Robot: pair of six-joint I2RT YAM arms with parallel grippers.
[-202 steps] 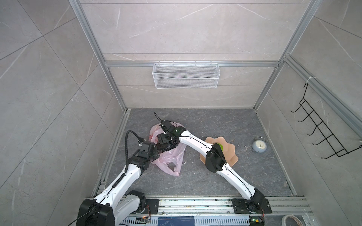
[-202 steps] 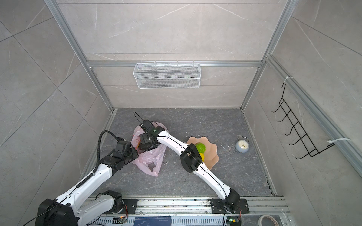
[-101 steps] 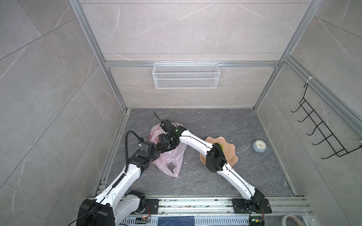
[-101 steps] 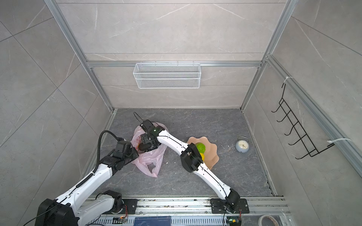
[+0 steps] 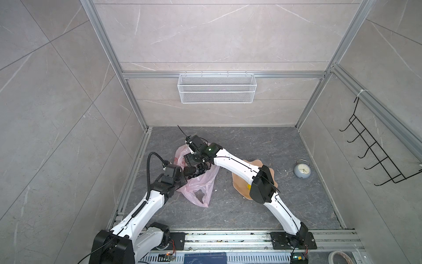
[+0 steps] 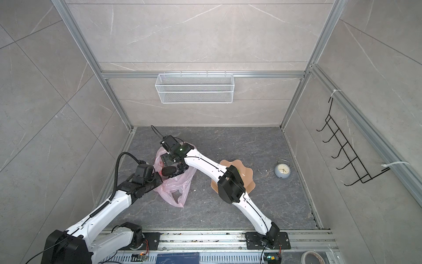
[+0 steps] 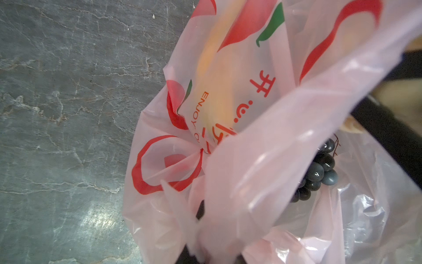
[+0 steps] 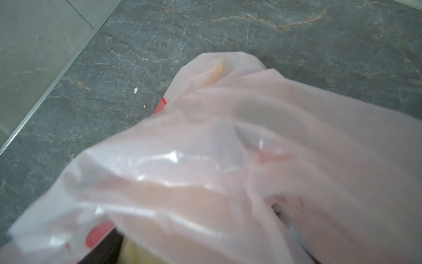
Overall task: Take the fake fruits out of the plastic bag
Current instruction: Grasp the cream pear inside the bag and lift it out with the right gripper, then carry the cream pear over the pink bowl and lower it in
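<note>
The pale-pink plastic bag (image 5: 201,182) lies crumpled on the grey floor at centre left in both top views. My left gripper (image 5: 183,175) is shut on the bag's near-left rim, and the film bunches between its jaws (image 7: 212,253). Reaching in from behind, my right gripper (image 5: 194,165) is inside the bag's mouth, its fingers hidden by film (image 8: 228,160). Inside lie a dark grape bunch (image 7: 319,170), a dark avocado-like piece (image 6: 169,171) and a yellow banana (image 7: 214,75) seen through the plastic. A yellow fruit (image 8: 137,253) shows in the right wrist view.
A peach scalloped plate (image 5: 239,185) sits right of the bag, partly under my right elbow. A small alarm clock (image 5: 301,170) stands farther right. A white wire basket (image 5: 217,91) hangs on the back wall, a black hook rack (image 5: 374,157) on the right wall.
My left arm stays almost where it was; my right elbow has moved right and its wrist a little back. The right gripper's jaws have narrowed somewhat inside the bag.
</note>
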